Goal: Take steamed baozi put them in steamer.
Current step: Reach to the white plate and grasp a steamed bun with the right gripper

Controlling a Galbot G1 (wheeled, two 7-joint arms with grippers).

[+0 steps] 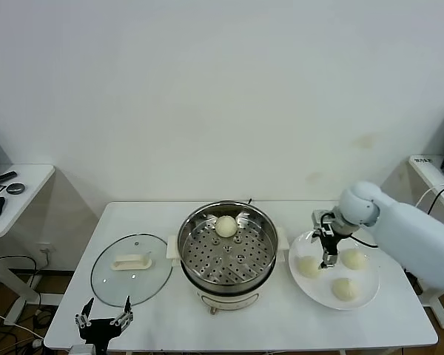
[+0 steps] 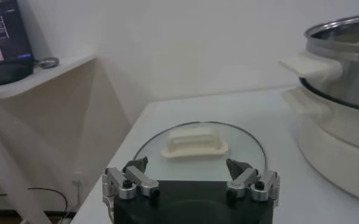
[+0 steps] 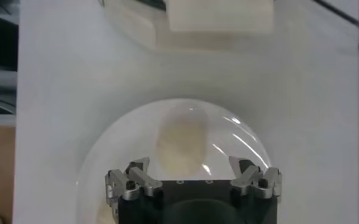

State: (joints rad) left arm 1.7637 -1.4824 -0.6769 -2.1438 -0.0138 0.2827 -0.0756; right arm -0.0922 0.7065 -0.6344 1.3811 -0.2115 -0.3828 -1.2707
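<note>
The steamer (image 1: 227, 255) stands mid-table with one steamed baozi (image 1: 226, 226) on its perforated floor at the back. Three more baozi (image 1: 308, 267) (image 1: 354, 259) (image 1: 345, 288) lie on a white plate (image 1: 318, 290) to its right. My right gripper (image 1: 329, 259) points down over the plate, open and empty, between the two rear buns. In the right wrist view the open gripper (image 3: 194, 167) hangs above a baozi (image 3: 182, 137) on the plate (image 3: 106, 152). My left gripper (image 1: 103, 319) waits open at the table's front left corner.
A round glass lid (image 1: 131, 268) with a white handle lies flat left of the steamer, just beyond the left gripper (image 2: 191, 167); the lid (image 2: 197, 143) and steamer wall (image 2: 344, 67) show there. Side tables stand at both far edges.
</note>
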